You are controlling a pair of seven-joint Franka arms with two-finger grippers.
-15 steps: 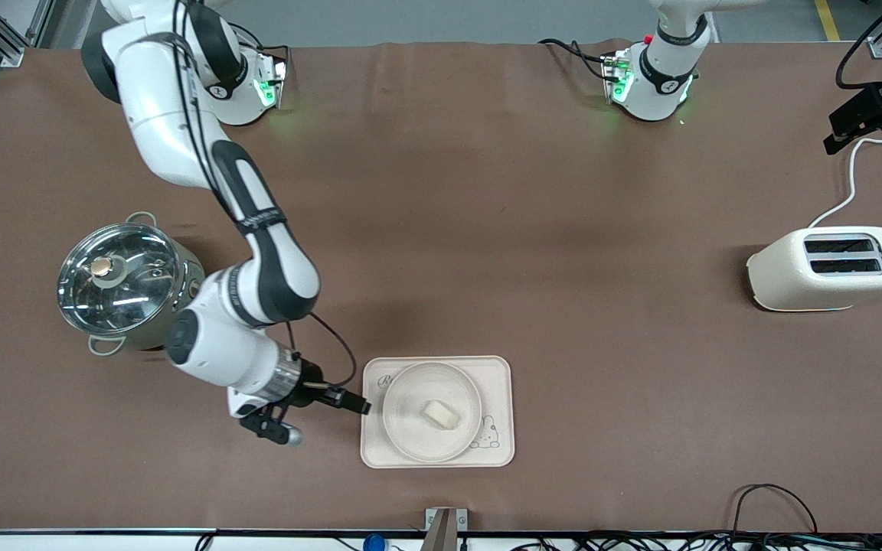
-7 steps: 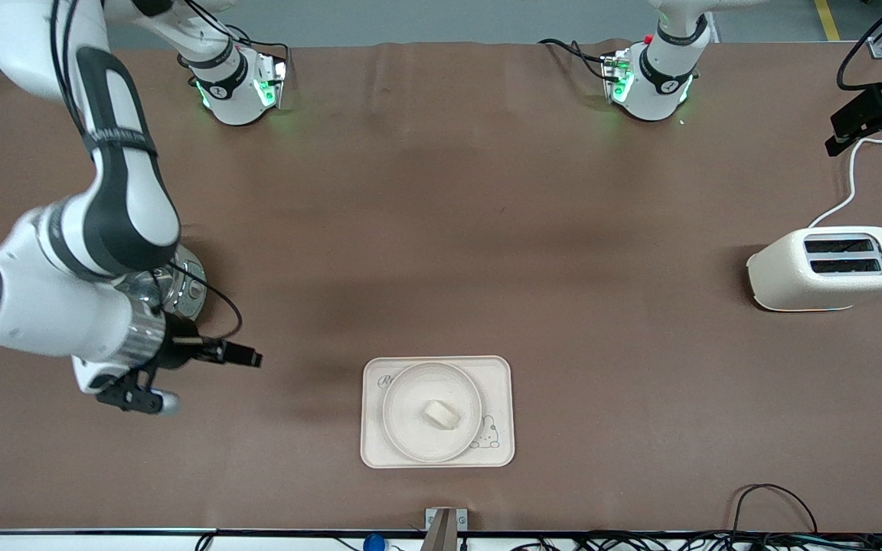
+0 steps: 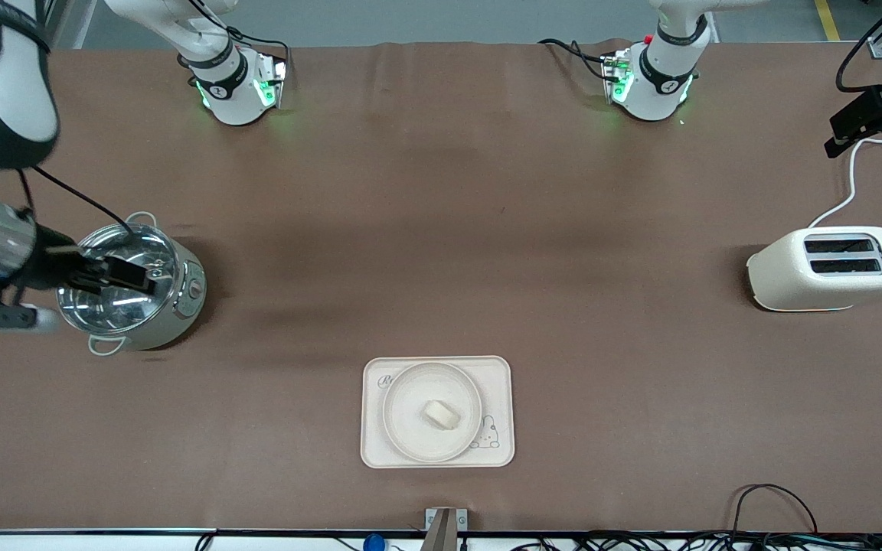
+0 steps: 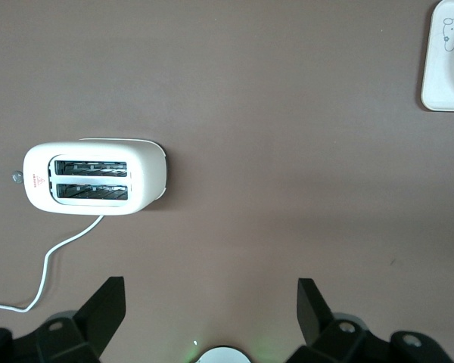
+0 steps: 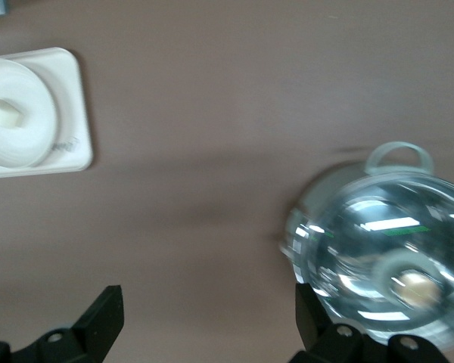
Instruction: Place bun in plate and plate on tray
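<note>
On the tray (image 3: 499,375) at six o'clock, you see the plate (image 3: 403,440) holding the bun (image 3: 441,414), so nothing remains; the right tool (image 5: 209,318) is spread empty over the pot (image 3: 181,306) at nine, the left tool (image 4: 212,306) spread empty, waiting.

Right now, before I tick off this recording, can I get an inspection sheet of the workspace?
Surface: brown cloth-covered table, a few creases.
Job's things: small cream-white bun lies in the round cream-beige plate; plate sits on the rectangular rabbit-print tray.
Clutter: steel pot with glass lid toward the right arm's end; cream two-slot toaster toward the left arm's end.
Grippers: right gripper over the pot, open, empty; left gripper open, high above the table, waiting.
Cables: white toaster cord; black cables at the table edge nearest the front camera.
Surroundings: grey floor, metal frame.
</note>
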